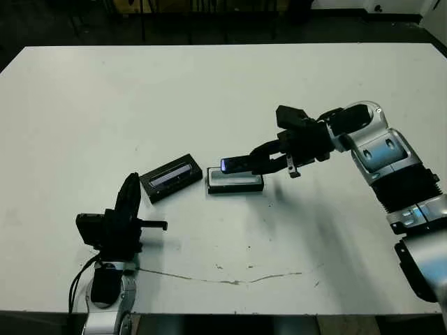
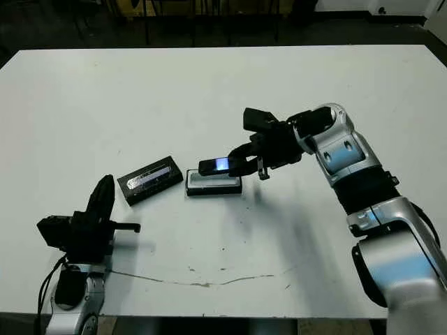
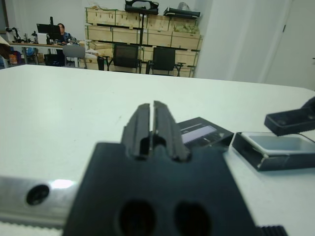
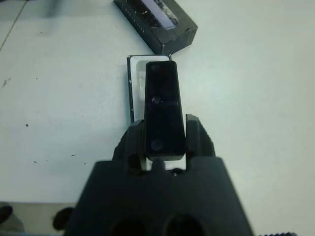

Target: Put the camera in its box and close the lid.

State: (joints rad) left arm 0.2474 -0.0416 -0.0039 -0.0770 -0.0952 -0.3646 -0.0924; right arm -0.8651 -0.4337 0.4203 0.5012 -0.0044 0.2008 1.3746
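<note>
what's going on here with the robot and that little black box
The right end effector holds the camera between its fingers, just above the open box, not yet set inside. The lid lies flat on the table beside the box, on the robot's left. The left end effector rests near the table's front edge, fingers together and empty.

In the right wrist view the camera (image 4: 163, 108) is covering most of the box (image 4: 133, 88), leaving only a white strip and a black wall showing at its 9 o'clock side. The right gripper (image 4: 164, 140) body is hiding the box's near end. The picture's top edge is cutting off the lid (image 4: 158, 22) at 12 o'clock. In the left wrist view the left gripper (image 3: 154, 129) is hiding part of the lid, and its print is blurring beyond reading.
</note>
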